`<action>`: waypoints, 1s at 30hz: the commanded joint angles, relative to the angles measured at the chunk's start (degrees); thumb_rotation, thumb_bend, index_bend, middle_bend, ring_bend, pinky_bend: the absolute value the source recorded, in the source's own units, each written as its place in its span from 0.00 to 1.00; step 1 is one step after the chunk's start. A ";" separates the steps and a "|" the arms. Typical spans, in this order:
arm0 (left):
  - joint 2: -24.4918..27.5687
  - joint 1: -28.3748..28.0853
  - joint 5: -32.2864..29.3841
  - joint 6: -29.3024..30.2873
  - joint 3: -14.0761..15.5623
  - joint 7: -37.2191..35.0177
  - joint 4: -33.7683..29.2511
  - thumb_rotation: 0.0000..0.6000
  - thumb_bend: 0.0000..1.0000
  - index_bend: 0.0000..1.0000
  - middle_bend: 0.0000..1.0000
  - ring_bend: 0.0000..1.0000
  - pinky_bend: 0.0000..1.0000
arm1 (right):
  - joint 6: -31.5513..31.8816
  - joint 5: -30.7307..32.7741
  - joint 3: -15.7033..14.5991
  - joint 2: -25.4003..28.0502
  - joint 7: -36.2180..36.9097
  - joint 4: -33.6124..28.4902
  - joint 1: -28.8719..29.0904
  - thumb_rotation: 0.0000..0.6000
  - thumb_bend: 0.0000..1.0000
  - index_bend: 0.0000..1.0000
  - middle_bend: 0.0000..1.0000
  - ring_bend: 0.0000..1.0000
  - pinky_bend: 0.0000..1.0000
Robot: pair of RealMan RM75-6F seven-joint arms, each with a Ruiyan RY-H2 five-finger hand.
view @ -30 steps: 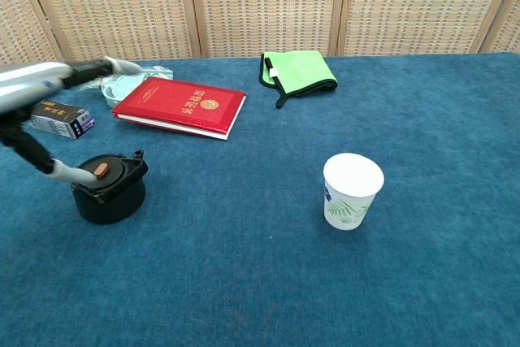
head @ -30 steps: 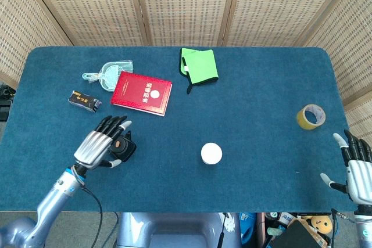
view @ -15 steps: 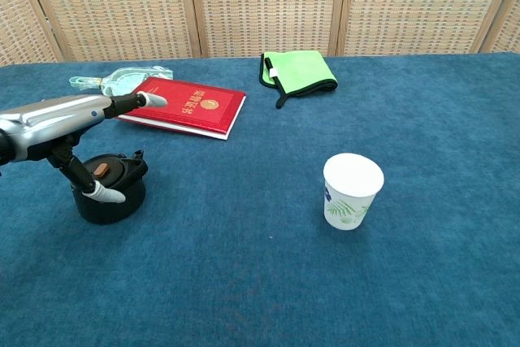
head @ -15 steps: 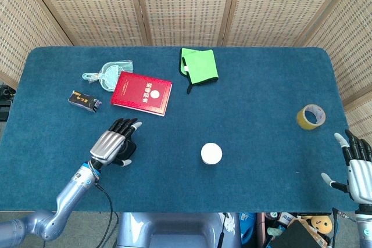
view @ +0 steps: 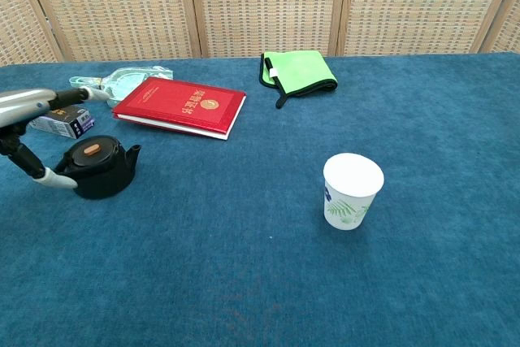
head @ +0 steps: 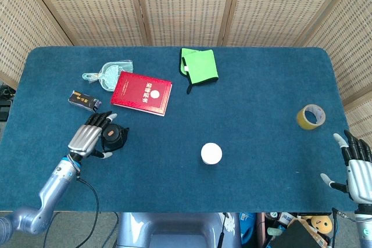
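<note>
Blue tabletop (head: 261, 161): left hand (head: 86, 139) grasping black teapot (head: 111, 137) near red book (head: 142, 92), right hand (head: 356, 166) released.

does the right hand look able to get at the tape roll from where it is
Probably yes. The right hand sits at the table's near right edge with fingers spread and nothing in it, and the tape roll lies just ahead of it on bare blue cloth. Nothing stands between them.
</note>
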 commanded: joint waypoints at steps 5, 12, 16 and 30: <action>2.58 0.21 -1.97 -1.08 -0.82 -3.91 3.45 1.00 0.14 0.00 0.00 0.00 0.00 | -0.37 0.46 0.05 -0.17 -0.53 0.02 0.16 1.00 0.00 0.00 0.00 0.00 0.00; 10.20 2.12 0.62 0.93 -0.70 -9.46 -3.23 1.00 0.14 0.00 0.00 0.00 0.00 | -0.54 0.49 -0.04 -0.16 -0.65 -0.11 0.21 1.00 0.00 0.00 0.00 0.00 0.00; 13.54 1.49 -0.78 -0.17 -1.14 -7.73 -6.82 1.00 0.14 0.00 0.00 0.00 0.00 | -0.54 0.46 -0.04 -0.04 -0.45 -0.16 0.20 1.00 0.00 0.00 0.00 0.00 0.00; 5.68 -5.64 -18.33 -2.66 -5.09 6.93 -4.64 1.00 0.17 0.39 0.00 0.00 0.00 | -1.34 1.27 0.21 0.27 0.65 0.24 0.42 1.00 0.00 0.00 0.00 0.00 0.00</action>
